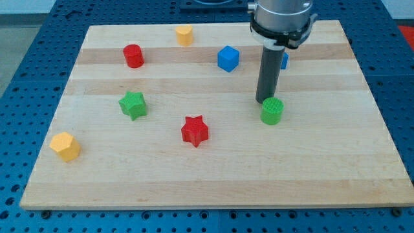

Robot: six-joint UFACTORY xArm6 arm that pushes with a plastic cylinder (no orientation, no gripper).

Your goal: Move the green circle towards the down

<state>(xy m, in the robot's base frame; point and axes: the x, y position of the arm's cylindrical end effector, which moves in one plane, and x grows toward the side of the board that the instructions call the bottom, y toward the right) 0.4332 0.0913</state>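
The wooden desk [213,181] fills most of the view. There are no jaws to report — the arm ends in a dark rod, and my tip [264,102] rests just above the green circle [272,110], touching or nearly touching its upper-left edge. The green circle sits right of centre. Elsewhere lie a red star [195,131], green star [133,105], blue cube [228,58], red cylinder [134,55] and two yellow blocks [65,145] [184,35] — another blue block [283,60] peeks from behind the rod.
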